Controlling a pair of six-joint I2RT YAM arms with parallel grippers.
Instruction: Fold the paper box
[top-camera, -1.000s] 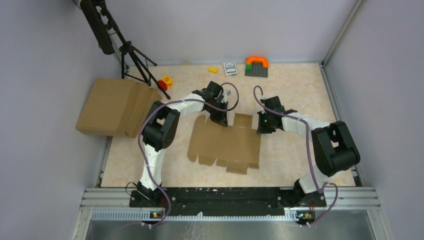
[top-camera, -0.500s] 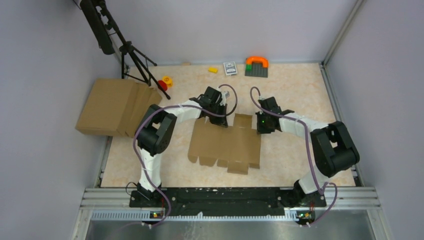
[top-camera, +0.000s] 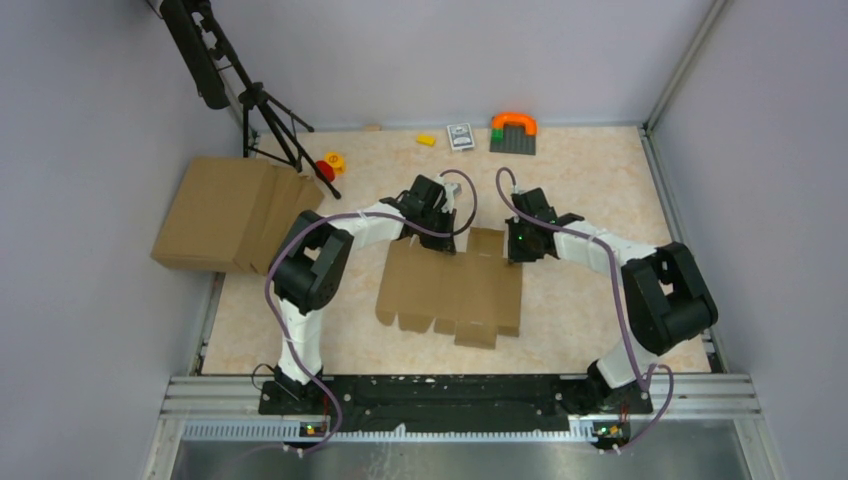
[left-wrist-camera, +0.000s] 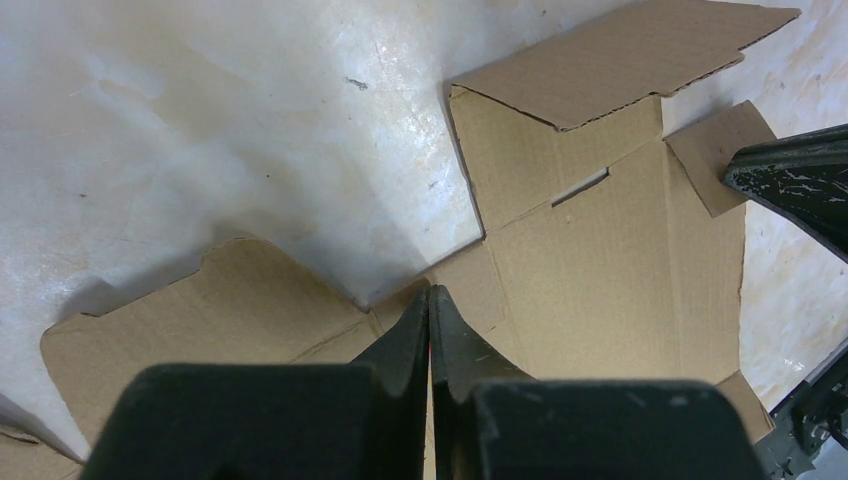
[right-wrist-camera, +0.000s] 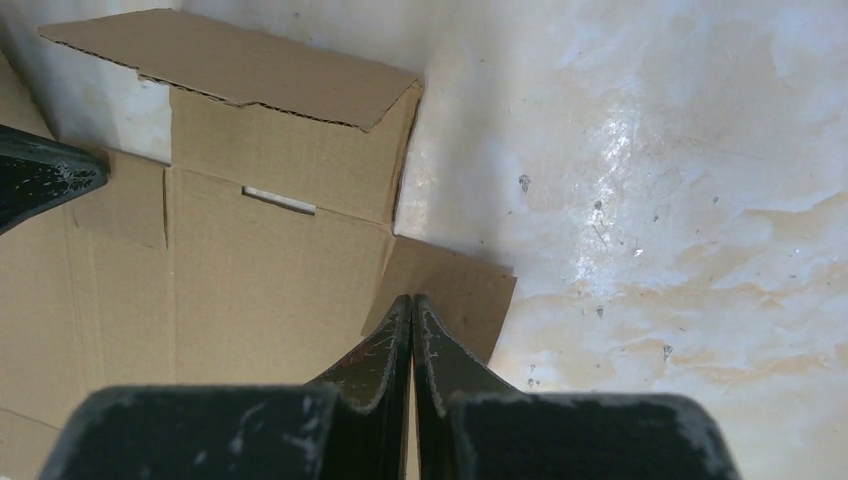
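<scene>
Flat paper box (top-camera: 450, 290), left arm (top-camera: 370, 222), right arm (top-camera: 592, 248) over it

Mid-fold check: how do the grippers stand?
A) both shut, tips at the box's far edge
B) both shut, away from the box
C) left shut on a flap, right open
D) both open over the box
A: the left gripper and right gripper each show fingers pressed together with nothing between, tips over the box at its far edge.
</scene>
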